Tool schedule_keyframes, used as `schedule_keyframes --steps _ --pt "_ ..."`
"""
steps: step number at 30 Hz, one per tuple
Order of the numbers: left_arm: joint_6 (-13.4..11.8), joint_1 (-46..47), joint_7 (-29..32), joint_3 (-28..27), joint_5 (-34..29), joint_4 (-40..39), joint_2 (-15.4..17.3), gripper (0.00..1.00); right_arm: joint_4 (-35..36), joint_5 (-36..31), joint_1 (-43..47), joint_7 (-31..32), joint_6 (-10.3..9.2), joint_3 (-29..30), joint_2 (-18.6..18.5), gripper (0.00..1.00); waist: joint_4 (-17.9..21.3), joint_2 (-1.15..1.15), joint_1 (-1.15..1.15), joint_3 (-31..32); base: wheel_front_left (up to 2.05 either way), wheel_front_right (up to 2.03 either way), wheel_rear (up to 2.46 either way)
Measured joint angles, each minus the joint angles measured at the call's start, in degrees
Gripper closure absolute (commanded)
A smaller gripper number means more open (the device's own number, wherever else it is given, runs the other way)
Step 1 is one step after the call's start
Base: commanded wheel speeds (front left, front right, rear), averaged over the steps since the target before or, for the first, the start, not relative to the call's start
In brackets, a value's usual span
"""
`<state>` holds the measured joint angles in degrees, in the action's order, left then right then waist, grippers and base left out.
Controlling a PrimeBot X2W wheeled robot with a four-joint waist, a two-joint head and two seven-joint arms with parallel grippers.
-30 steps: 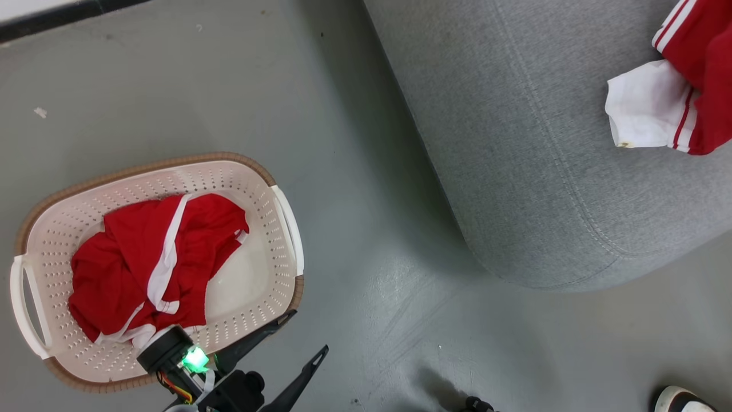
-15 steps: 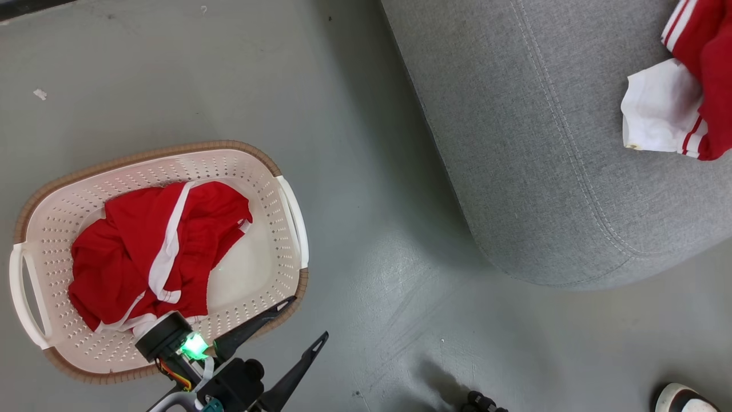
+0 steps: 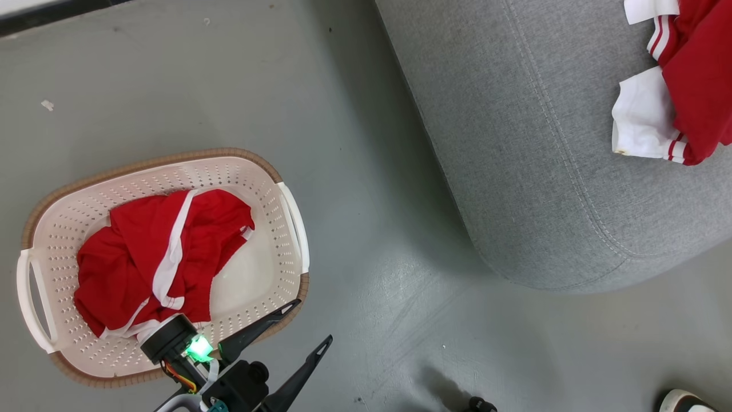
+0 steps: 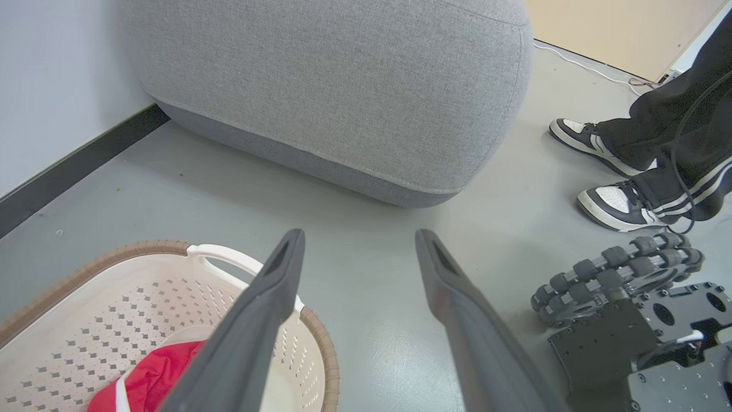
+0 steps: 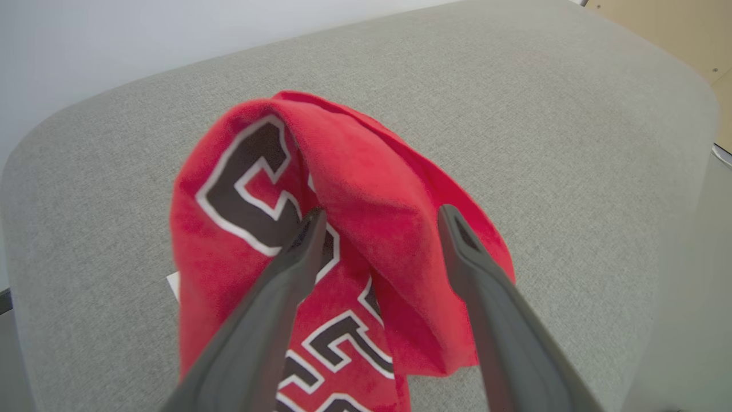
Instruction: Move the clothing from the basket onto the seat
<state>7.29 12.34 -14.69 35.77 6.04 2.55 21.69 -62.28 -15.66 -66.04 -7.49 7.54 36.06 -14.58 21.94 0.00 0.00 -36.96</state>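
Observation:
A red garment with white stripes [image 3: 154, 257] lies bunched in the cream basket [image 3: 269, 171] on the floor; in the left wrist view it is red cloth [image 4: 148, 380] peeking up inside the basket [image 4: 171, 249]. My left gripper [image 3: 311, 323] hangs open and empty beside the basket's near right rim, fingers [image 4: 280, 274] spread wide. A second red and white garment [image 3: 692, 86] lies on the grey seat [image 3: 514, 143]. My right gripper [image 5: 382, 213] is open just above this garment [image 5: 354, 171], whose dark lettering shows. The cloth heaps up loosely between the spread fingers on the seat [image 5: 514, 114].
A person's shoes [image 4: 606, 206] stand on the grey floor right of the seat [image 4: 343, 86], one toe [image 3: 680, 400] at the head view's bottom right. My wheeled base [image 4: 617, 274] sits low on the right. A dark skirting board [image 4: 74, 166] runs along the wall.
My right gripper has opened and let go of the red and white garment, which has settled differently on the seat. The head camera shifted slightly. The left gripper stays open by the basket.

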Motion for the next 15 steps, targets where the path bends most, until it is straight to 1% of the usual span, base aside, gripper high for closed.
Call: schedule_keyframes --steps 3,8,15 --pt "0.0 0.03 0.0 0.27 0.01 0.11 -0.15 0.0 -0.67 -0.57 -0.09 0.97 0.0 0.05 -0.33 0.0 0.0 0.0 0.0 0.51 0.0 0.0 0.0" --pt "0.0 0.55 0.0 0.59 0.38 0.34 -0.91 0.0 -0.33 -0.66 -1.13 0.88 0.0 0.38 -0.65 0.0 0.0 0.0 0.0 1.45 0.0 0.0 0.0" --pt "0.0 2.69 -0.01 1.71 0.42 0.55 -1.94 0.0 0.54 -0.58 -2.61 -2.77 0.0 1.0 -0.73 0.0 -0.1 0.0 0.0 3.33 0.0 0.0 0.0"
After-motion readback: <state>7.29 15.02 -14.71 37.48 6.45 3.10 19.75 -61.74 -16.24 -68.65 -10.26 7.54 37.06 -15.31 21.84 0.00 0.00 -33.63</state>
